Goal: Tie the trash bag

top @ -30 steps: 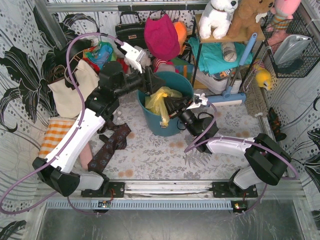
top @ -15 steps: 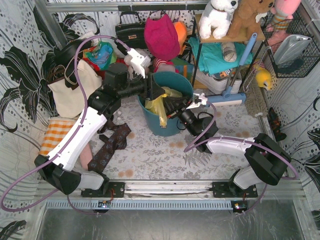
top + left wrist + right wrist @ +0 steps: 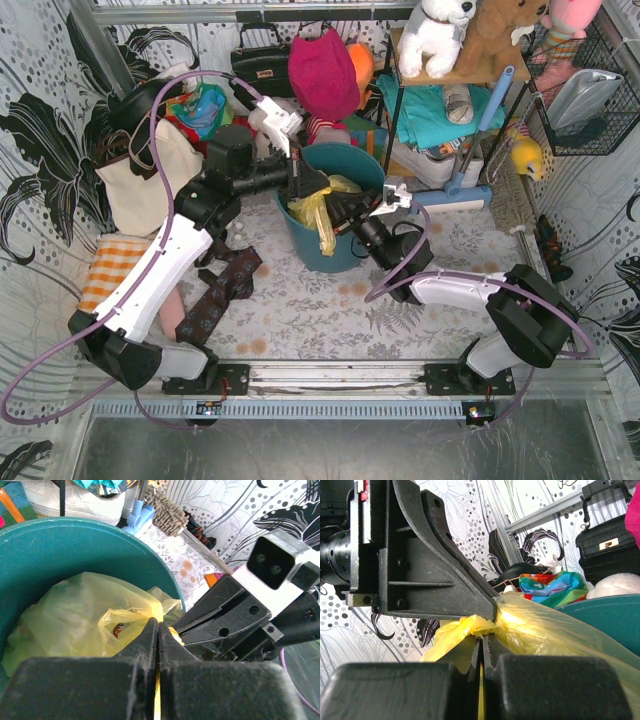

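Note:
The yellow translucent trash bag point(image 3: 318, 208) sits inside the teal bucket point(image 3: 350, 250), its gathered top rising over the near rim. My left gripper point(image 3: 308, 190) reaches in from the left and is shut on a fold of the trash bag point(image 3: 90, 620); yellow film shows in the slit between its fingers point(image 3: 145, 645). My right gripper point(image 3: 338, 212) comes from the right and is shut on a bunched yellow tail of the bag point(image 3: 470, 627). The two grippers meet tip to tip over the bucket. The left gripper point(image 3: 492, 611) fills the top left of the right wrist view.
A cream tote bag point(image 3: 140, 185) stands left of the bucket. Dark patterned cloth point(image 3: 222, 290) lies on the table in front. A black handbag point(image 3: 262, 62), a pink cap point(image 3: 322, 72) and a shelf point(image 3: 450, 75) with plush toys crowd the back. A wire basket point(image 3: 590, 95) hangs right.
My left gripper moved down slightly over the bucket and shut on the bag's top. The right gripper stayed shut on the bag and barely moved.

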Robot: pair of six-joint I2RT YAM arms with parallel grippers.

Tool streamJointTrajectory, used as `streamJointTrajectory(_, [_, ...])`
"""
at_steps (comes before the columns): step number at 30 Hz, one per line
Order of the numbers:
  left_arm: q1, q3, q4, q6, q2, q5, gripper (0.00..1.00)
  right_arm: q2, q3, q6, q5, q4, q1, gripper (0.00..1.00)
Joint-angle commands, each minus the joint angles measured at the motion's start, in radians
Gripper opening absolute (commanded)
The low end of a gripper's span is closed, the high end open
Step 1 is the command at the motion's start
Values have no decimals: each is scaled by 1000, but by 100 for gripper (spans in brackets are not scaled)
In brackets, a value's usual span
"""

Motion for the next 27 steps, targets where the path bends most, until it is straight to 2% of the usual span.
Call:
streamJointTrajectory(1, [-3,-7,77,-50,-41,71,4,19,47,2,25,26,4,0])
streamJointTrajectory(6, [-3,-29,114,-88,-60,98,4,36,64,-1,60,29,4,0])
streamJointTrajectory(14, [-5,-105,165,-136,-86,152,3,28,86,14,160,-63,4,0])
streamJointTrajectory(18, [-5,-153,194,-165,-99,169,5,51,59,12,139,60,3,0])
streamJointTrajectory(23, [-6,-209,145,-143,-155,107,36,93,60,24,86,180,4,0])
streamJointTrajectory(27, [-5,-221,111,-118,-221,51,48,114,67,28,64,224,4,0])
